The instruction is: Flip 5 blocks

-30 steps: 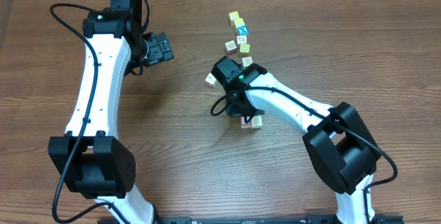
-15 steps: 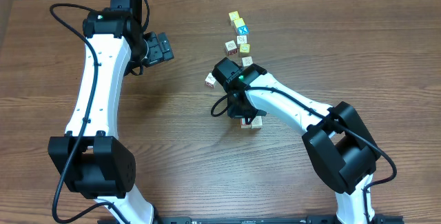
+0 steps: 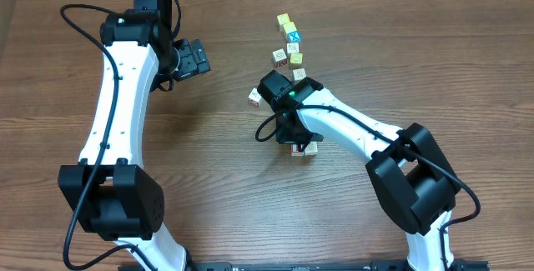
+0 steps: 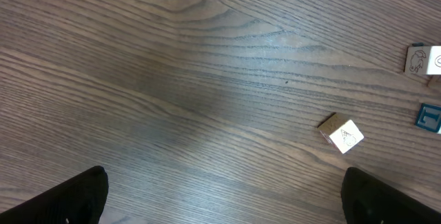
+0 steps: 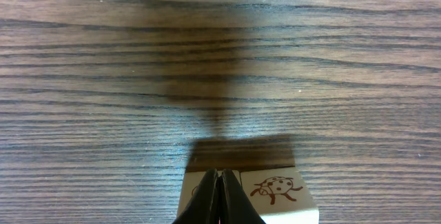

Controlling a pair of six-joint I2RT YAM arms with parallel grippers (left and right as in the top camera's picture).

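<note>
Wood-grain table (image 3: pixel 209 179) fills the overhead view. Left gripper (image 3: pixel 193 57) sits far left, jaws wide, holding nothing. Right gripper (image 3: pixel 294 142) is pinched closed and empty, tip down at a pair of blocks (image 3: pixel 305 148). Other blocks (image 3: pixel 289 50) cluster above it, and a lone block (image 3: pixel 254 97) lies beside the right wrist.

Left wrist view: lone block (image 4: pixel 342 133) lies well ahead of the spread fingers (image 4: pixel 76 196), apart from them.

Right wrist view: closed tips sit at the seam between the ladybird block (image 5: pixel 279 189) and its neighbour (image 5: pixel 196 186). Risk: a push there could shove both blocks, or slip off and flip neither.
</note>
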